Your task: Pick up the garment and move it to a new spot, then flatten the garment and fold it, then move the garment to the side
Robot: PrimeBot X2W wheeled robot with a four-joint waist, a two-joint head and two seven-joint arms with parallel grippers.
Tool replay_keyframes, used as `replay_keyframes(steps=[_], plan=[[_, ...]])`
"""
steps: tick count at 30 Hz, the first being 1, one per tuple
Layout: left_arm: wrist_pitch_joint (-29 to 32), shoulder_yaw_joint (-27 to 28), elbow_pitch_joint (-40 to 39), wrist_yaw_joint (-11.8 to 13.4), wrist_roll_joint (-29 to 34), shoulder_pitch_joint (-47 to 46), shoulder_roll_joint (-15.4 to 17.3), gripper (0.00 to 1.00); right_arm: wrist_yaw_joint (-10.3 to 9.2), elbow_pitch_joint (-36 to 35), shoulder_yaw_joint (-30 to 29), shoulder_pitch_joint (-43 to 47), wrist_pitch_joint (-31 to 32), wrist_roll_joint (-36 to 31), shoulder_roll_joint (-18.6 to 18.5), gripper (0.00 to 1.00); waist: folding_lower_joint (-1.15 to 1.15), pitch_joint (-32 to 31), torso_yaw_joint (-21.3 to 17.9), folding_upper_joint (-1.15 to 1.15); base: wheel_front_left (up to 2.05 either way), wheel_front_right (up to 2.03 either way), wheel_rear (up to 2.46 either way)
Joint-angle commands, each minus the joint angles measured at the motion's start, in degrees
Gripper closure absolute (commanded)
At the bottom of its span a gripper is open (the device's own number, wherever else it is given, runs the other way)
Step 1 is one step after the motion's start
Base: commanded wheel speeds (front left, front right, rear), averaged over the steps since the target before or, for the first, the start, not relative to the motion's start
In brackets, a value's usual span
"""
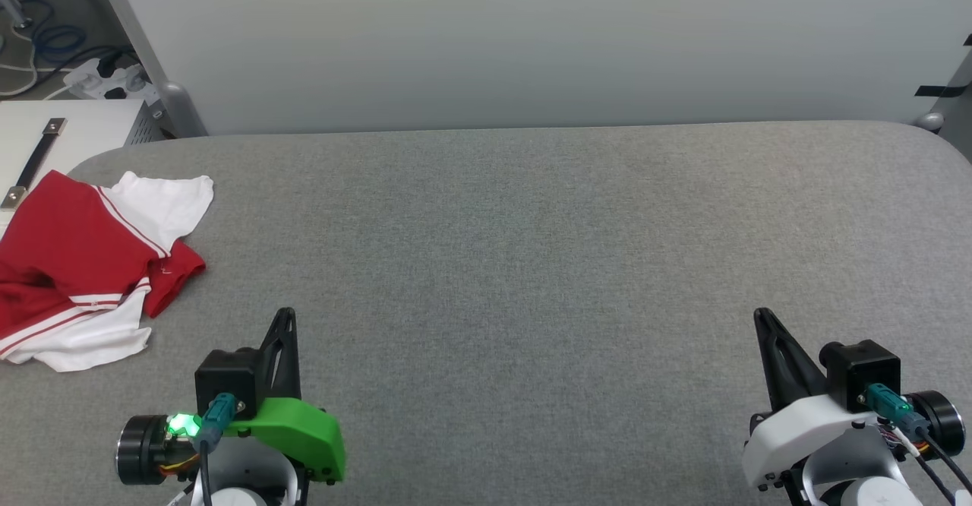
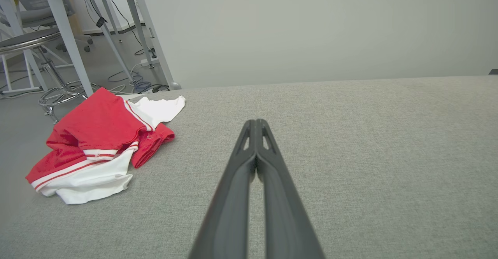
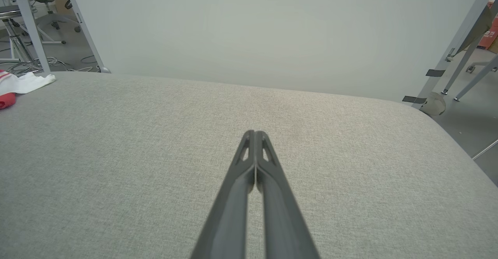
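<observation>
The garment (image 1: 83, 259), red with white sleeves and red-white striped trim, lies crumpled at the far left edge of the grey table (image 1: 531, 263). The left wrist view has it (image 2: 97, 142) ahead and to the left of my fingers. In the right wrist view a corner of it (image 3: 23, 84) peeks in at the left edge. My left gripper (image 1: 285, 316) sits at the lower left, shut and empty, a short way right of the garment. My right gripper (image 1: 762, 316) rests at the lower right, shut and empty. Both pairs of fingers are pressed together (image 2: 256, 123) (image 3: 255, 134).
A pale wall (image 1: 531, 35) stands behind the table. At the upper left are a white box (image 1: 68, 137), a power strip with cables (image 1: 106, 80) and a metal frame leg (image 1: 144, 50). A stool (image 2: 35, 45) stands on the floor beyond the table's left end.
</observation>
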Motion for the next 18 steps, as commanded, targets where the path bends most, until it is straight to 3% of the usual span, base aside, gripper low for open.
replay_keyframes(steps=[1,18], plan=[[-0.04,-0.01,-0.09,0.25,0.57,-1.03,-0.36,1.0,-0.06,-0.25,-0.03,-0.78,0.17,-0.54,0.1,1.0,0.0,0.0,0.0,0.0,0.0,0.0,0.0],[-0.04,-0.01,-0.09,0.25,0.57,-1.03,-0.36,1.0,-0.06,-0.25,-0.03,-0.78,0.17,-0.54,0.1,1.0,0.0,0.0,0.0,0.0,0.0,0.0,0.0]])
